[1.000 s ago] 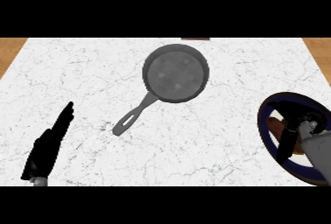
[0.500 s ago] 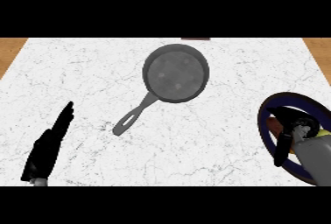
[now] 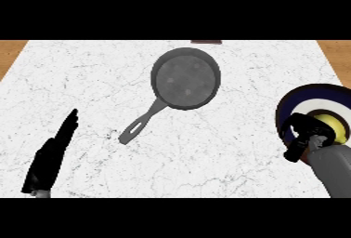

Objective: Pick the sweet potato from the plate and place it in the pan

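Sweet potato hidden, right hand (image 3: 310, 135) curled over plate (image 3: 295, 104), grasp unclear, left hand (image 3: 51, 155) straight on bench (image 3: 96, 83), pan (image 3: 185, 79) apart

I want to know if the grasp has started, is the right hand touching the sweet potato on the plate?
Cannot tell. In the head view the right hand curls over the plate, hiding any sweet potato and any contact.

Grey pan (image 3: 185, 78); navy-white ringed plate (image 3: 302, 100); white marbled counter (image 3: 89, 79)

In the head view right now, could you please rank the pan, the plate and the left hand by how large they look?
1. pan, handle included
2. plate, though it is cut off by the view's right edge and partly hidden
3. left hand, long but narrow
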You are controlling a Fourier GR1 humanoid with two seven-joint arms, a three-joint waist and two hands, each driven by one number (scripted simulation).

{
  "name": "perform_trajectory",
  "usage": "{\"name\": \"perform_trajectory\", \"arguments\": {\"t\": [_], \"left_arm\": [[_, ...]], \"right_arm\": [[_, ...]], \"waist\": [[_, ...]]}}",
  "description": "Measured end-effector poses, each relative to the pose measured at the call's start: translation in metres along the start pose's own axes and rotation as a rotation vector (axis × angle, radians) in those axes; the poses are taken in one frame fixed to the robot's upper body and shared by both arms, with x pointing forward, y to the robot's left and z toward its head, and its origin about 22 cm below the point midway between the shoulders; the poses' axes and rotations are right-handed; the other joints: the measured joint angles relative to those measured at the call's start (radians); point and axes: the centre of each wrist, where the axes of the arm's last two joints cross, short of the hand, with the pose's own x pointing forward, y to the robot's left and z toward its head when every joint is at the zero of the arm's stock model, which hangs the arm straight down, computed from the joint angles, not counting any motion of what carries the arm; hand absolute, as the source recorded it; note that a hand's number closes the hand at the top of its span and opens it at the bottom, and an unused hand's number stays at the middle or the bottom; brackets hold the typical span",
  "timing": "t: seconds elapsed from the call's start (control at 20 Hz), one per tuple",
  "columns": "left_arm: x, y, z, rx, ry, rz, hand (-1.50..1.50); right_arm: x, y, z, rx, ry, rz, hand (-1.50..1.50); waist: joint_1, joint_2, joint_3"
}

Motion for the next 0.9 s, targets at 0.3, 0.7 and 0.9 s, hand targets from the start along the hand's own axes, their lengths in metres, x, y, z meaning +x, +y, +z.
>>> {"name": "perform_trajectory", "arguments": {"t": [0.3,0.7,0.9], "left_arm": [[0.0,0.0,-0.003,0.0,0.002,0.001,0.0],[-0.005,0.003,0.0,0.019,0.013,0.002,0.0],[-0.006,0.001,0.001,0.018,0.015,0.009,0.0]], "right_arm": [[-0.006,0.002,-0.003,0.001,-0.032,-0.043,1.5],[0.027,0.02,0.033,-0.175,0.09,-0.253,1.5],[0.043,0.014,0.064,-0.395,0.108,-0.306,1.5]], "waist": [[0.0,-0.001,0.0],[-0.017,-0.001,0.008],[-0.017,-0.002,0.01]]}}
